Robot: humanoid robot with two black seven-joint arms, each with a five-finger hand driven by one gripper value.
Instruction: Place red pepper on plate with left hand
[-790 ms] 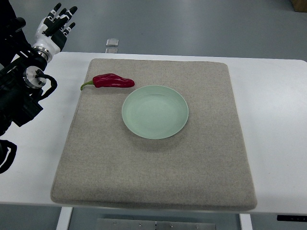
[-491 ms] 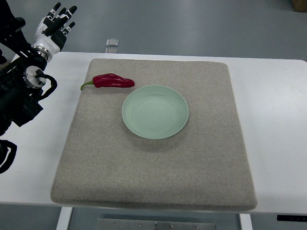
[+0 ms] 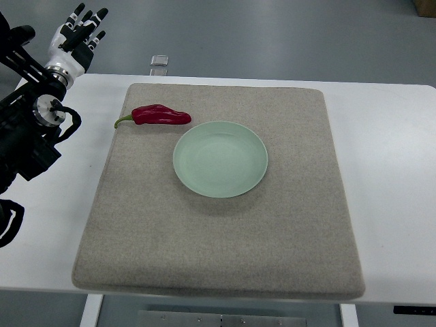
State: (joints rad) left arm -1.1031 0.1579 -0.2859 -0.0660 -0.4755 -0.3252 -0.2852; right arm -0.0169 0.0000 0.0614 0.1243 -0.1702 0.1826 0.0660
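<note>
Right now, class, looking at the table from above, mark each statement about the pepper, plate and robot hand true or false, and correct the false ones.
1. The red pepper lies on the plate. False: it lies on the grey mat, just beyond the plate's upper-left rim.
2. The plate holds nothing. True.
3. The left hand grasps the pepper. False: it is open, near the table's far-left corner, apart from the pepper.
4. The pepper's green stem points towards the picture's left. True.
5. The right hand is over the plate. False: it is not in view.

Left arm [image 3: 27,136] cut by left edge; small object [image 3: 159,61] beyond table unidentifiable.
</note>
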